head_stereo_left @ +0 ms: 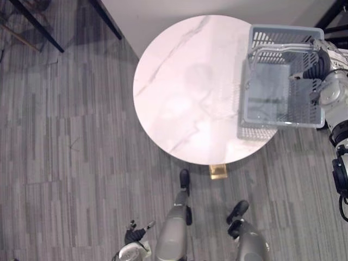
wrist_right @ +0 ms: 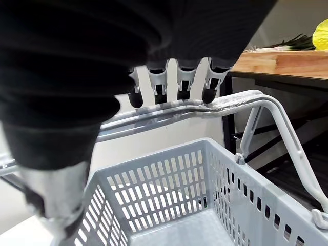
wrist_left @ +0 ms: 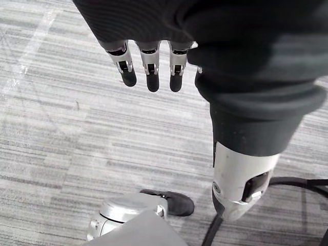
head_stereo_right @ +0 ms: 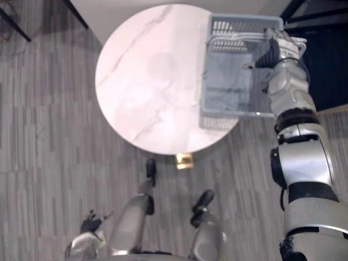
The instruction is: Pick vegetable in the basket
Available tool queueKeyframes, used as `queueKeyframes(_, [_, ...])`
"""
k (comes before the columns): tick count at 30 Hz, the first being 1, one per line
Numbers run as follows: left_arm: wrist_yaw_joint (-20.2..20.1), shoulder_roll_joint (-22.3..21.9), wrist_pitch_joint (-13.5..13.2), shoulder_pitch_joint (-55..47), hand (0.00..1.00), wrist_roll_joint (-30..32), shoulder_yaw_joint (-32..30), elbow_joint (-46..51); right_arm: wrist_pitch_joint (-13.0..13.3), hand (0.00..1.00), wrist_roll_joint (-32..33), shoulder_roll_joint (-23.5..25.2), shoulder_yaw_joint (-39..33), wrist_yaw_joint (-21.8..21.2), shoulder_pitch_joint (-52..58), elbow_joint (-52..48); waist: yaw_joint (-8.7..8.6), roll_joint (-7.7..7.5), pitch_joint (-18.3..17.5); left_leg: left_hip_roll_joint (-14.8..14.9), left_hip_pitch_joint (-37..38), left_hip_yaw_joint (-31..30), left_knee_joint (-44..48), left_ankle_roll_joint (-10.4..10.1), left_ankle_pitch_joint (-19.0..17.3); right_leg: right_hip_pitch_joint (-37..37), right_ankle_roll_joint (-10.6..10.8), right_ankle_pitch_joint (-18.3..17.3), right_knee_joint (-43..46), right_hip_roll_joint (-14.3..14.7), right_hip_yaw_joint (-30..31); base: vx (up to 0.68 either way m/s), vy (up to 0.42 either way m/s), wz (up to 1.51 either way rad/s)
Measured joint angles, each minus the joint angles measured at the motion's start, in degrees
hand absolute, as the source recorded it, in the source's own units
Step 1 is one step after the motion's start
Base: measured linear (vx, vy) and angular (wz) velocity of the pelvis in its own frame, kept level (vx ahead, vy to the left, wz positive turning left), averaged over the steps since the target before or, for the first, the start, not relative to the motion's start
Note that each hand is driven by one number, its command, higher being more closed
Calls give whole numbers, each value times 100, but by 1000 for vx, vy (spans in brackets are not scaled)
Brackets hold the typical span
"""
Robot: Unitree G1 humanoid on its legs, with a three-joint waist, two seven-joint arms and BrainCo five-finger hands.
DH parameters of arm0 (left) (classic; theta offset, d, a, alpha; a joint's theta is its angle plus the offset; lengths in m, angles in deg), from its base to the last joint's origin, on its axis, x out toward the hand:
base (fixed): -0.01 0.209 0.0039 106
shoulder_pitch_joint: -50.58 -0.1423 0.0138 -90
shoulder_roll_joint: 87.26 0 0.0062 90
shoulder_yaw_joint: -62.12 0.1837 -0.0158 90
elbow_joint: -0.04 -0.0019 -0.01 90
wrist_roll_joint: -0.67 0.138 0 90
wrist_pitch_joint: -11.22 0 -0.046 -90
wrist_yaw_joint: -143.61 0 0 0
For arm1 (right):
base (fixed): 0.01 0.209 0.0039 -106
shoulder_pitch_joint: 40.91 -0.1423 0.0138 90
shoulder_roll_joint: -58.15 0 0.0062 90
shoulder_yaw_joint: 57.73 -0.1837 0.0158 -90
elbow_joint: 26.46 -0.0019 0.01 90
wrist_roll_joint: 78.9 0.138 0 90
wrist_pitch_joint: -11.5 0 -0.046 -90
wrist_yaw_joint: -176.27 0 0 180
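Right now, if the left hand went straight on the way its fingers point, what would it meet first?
The floor: the left hand points its straight fingers down at it, nothing between as far as the wrist view shows.

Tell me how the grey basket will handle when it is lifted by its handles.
The basket looks empty, with perforated plastic walls, so it is probably light. The moulded walls suggest it stays stiff rather than sagging. Its thin swing handles meet at the right robot hand, so it may sway or tilt if lifted off-centre.

Grey slotted basket (head_stereo_left: 280,37); white grey-veined marble table (head_stereo_left: 185,81); grey striped floor (head_stereo_left: 65,141).
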Motion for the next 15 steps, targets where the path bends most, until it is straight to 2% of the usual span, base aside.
queueKeyframes(5, [0,27,2,0,0,0,9,-4,-86,0,0,-49,-5,40,-13,1,11,2,1,-11,-82,-82,0,-3,22,-22,6,-7,0,0,-78,-5,3,7])
queueKeyframes(15, [-1,31,5,64,0,0,14,-5,-83,0,-227,-132,211,-7,9,-115,50,1,2,-7,-103,-72,13,-1,23,-68,1,-13,21,-1,-62,0,0,0])
